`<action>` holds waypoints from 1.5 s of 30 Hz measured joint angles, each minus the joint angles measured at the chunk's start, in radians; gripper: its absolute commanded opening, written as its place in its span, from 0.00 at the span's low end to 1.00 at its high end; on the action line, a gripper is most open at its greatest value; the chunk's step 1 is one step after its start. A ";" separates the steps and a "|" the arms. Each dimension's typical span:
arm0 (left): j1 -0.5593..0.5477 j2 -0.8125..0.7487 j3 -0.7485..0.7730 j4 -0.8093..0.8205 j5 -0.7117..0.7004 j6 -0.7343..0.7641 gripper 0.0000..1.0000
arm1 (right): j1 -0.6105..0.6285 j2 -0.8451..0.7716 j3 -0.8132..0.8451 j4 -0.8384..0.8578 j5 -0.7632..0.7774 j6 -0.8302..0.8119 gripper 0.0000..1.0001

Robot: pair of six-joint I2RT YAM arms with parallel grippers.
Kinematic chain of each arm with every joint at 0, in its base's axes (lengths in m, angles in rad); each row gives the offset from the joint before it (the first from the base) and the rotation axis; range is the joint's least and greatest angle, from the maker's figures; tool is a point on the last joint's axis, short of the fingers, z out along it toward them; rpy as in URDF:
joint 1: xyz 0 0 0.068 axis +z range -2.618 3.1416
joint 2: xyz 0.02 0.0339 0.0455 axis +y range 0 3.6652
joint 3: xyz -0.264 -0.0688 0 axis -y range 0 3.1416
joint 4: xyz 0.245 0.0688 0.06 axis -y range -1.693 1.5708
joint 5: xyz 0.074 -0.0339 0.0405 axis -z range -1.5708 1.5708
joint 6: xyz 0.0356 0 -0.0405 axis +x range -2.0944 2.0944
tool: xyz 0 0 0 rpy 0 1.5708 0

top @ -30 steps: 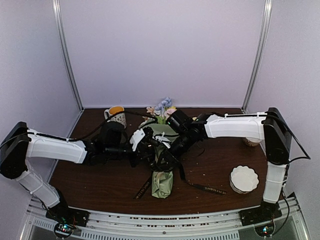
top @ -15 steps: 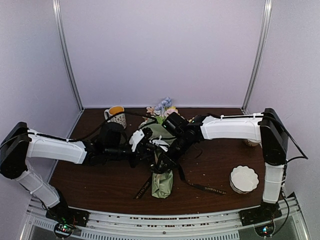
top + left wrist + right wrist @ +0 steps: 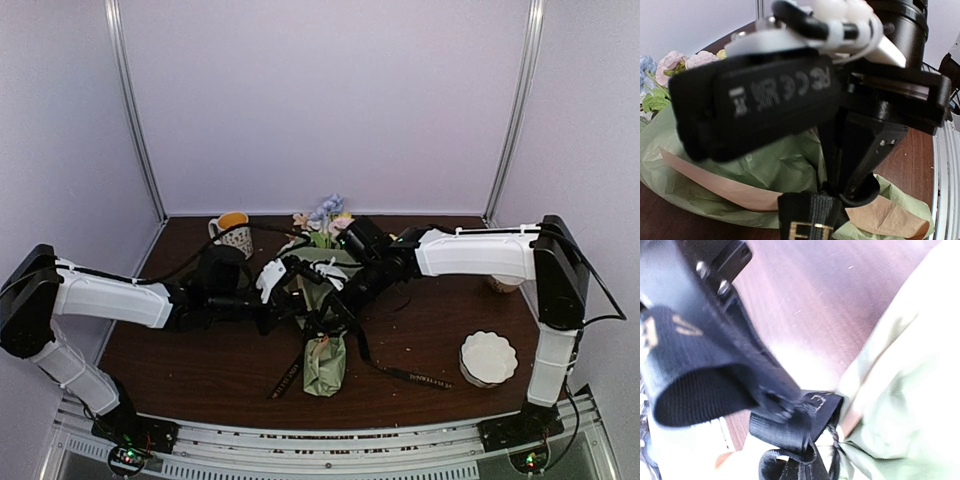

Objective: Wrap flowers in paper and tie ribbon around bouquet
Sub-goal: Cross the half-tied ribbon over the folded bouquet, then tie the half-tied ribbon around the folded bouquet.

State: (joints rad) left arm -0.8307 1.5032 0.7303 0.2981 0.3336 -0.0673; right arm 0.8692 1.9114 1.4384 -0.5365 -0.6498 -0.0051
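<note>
The bouquet (image 3: 323, 365) lies mid-table with the flowers (image 3: 325, 213) poking out the far end of the paper (image 3: 765, 165) cone, so the wrapping looks done. The ribbon (image 3: 790, 427) circles its waist, bunched into what may be a half-made knot, with its tails loose on the table (image 3: 200, 370). The right gripper (image 3: 852, 191) is clenched on a ribbon loop. The left gripper (image 3: 298, 306), also clenched, seems to pinch another strand. Tightening the knot is likely what remains.

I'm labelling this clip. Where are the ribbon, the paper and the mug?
ribbon (image 3: 410, 377), top view, on its loose right-hand end.
paper (image 3: 326, 370), top view, on the narrow near end of the wrap.
mug (image 3: 237, 237), top view, on its patterned side.
</note>
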 measured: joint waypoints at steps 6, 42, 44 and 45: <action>0.000 0.000 0.000 0.000 0.000 -0.002 0.00 | -0.014 -0.029 -0.018 0.039 0.027 0.044 0.01; 0.001 0.000 -0.006 -0.001 0.000 -0.002 0.00 | 0.021 0.001 -0.016 -0.036 0.051 -0.010 0.36; 0.001 0.000 -0.005 -0.001 0.001 -0.002 0.00 | 0.021 0.008 -0.008 -0.039 0.053 -0.013 0.36; 0.001 0.000 -0.005 -0.001 0.001 -0.002 0.00 | 0.021 0.014 -0.002 -0.040 0.056 -0.015 0.37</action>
State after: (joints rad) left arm -0.8299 1.5032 0.7250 0.2974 0.3347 -0.0696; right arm 0.8902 1.9255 1.4361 -0.5770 -0.5934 -0.0200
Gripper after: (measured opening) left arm 0.013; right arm 0.358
